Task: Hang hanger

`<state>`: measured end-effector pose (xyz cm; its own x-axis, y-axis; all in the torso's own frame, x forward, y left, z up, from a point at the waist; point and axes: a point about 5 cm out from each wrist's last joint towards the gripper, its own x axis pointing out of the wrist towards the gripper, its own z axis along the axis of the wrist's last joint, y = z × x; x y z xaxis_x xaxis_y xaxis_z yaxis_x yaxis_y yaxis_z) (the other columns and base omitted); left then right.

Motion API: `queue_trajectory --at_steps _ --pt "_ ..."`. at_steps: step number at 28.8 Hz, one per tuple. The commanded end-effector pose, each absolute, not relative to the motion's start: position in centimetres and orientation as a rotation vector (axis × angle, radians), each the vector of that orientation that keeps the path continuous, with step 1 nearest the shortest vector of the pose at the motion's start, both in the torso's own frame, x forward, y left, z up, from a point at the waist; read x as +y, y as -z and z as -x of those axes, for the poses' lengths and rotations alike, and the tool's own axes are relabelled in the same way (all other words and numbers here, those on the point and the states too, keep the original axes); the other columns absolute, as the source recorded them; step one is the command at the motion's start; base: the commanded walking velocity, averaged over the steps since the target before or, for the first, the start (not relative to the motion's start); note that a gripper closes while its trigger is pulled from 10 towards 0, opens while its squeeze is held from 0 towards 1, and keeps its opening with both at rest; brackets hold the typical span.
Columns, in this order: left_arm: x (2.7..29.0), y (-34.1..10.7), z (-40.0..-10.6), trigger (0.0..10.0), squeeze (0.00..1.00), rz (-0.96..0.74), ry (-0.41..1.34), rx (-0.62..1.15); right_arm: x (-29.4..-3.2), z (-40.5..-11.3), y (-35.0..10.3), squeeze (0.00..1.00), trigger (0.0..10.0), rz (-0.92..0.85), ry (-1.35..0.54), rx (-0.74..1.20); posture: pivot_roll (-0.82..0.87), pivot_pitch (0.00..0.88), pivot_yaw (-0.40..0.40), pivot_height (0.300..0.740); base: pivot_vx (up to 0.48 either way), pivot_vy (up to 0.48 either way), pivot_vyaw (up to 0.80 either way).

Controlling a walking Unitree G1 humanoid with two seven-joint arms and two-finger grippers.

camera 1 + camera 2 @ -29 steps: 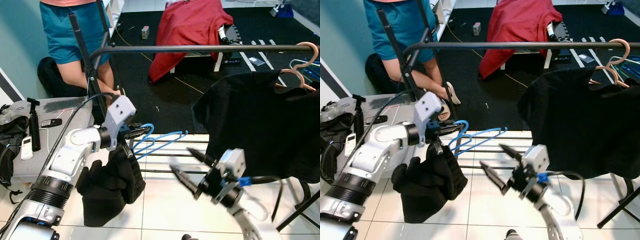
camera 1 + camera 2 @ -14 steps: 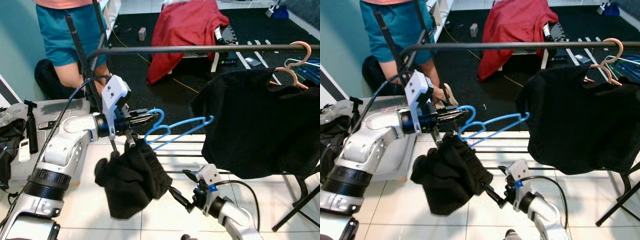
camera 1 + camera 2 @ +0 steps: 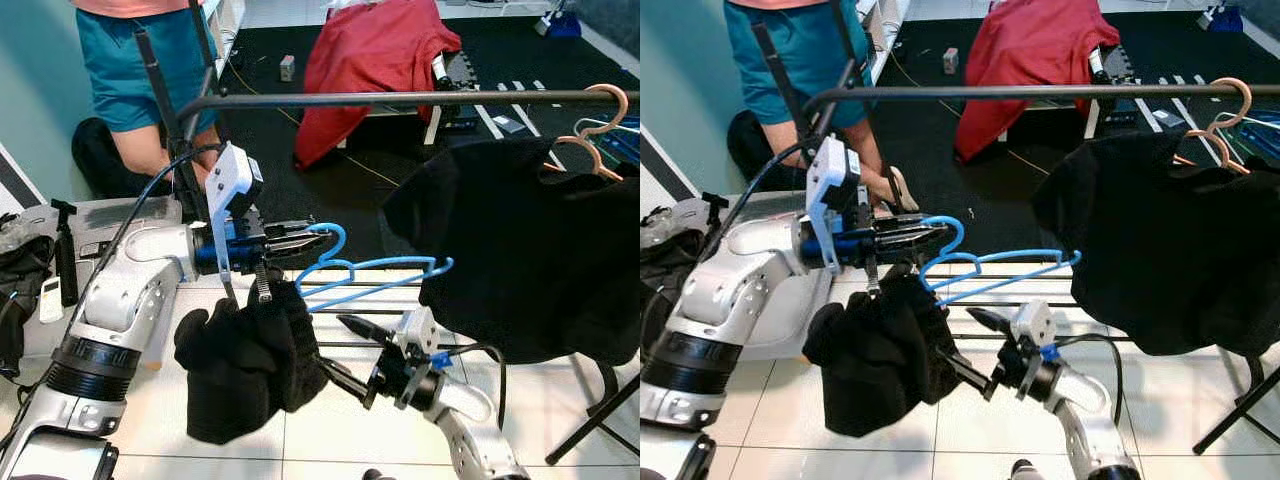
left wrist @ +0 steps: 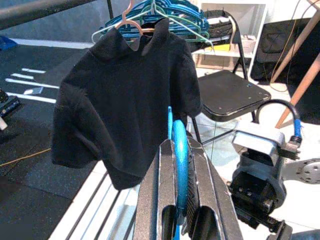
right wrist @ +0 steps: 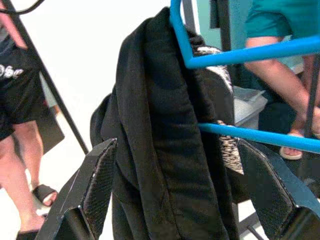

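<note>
White tiled floor (image 3: 330, 420) meeting black carpet, crossed overhead by a dark clothes rail (image 3: 400, 98). Left gripper (image 3: 305, 238): fingers clamped on the hook end of a blue hanger (image 3: 375, 275), held below the rail, a black garment (image 3: 245, 360) drooping from it. Right gripper (image 3: 345, 350): fingers spread wide, either side of that garment. Black shirt (image 3: 520, 250) hangs on a pink hanger (image 3: 600, 125).

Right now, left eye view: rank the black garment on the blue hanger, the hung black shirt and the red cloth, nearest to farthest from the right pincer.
1. black garment, just to the left of the right pincer.
2. hung black shirt, up to its right on the rail.
3. red cloth, far back on the dark floor.
</note>
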<state>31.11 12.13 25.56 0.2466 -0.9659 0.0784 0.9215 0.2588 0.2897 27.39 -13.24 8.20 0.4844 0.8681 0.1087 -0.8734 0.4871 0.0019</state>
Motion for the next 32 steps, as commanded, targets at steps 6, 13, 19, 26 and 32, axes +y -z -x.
queue_trajectory --at_steps 6,13,19,26,32 --pt "12.2 -27.0 -30.6 0.0 0.00 -0.230 1.340 -0.292 -13.1 -27.8 -7.3 0.69 10.0 -0.082 -1.081 -0.044 -0.04 0.162 0.058 0.740 0.000 0.000 0.00" --pt "11.9 -27.9 -30.1 0.0 0.00 -0.211 1.383 -0.317 -13.1 -28.0 -6.5 0.00 10.0 -0.068 -1.088 0.012 -0.04 0.163 0.053 0.740 0.000 0.000 0.00" --pt "11.5 -29.1 -29.5 0.0 0.00 -0.192 1.416 -0.350 -13.1 -28.8 -6.7 0.00 10.0 -0.090 -1.071 -0.004 -0.03 0.156 0.050 0.740 0.000 0.000 0.00" --pt "11.4 -29.5 -29.1 0.0 0.00 -0.184 1.437 -0.360 -13.1 -29.1 -6.9 0.00 10.0 -0.092 -1.070 -0.016 -0.03 0.152 0.049 0.740 0.000 0.000 0.00" --pt "11.3 -29.3 -29.2 0.0 0.00 -0.193 1.434 -0.350 -11.9 -28.0 -6.3 0.00 10.0 -0.084 -1.266 0.079 -0.04 0.143 0.045 0.740 0.000 0.000 0.00"
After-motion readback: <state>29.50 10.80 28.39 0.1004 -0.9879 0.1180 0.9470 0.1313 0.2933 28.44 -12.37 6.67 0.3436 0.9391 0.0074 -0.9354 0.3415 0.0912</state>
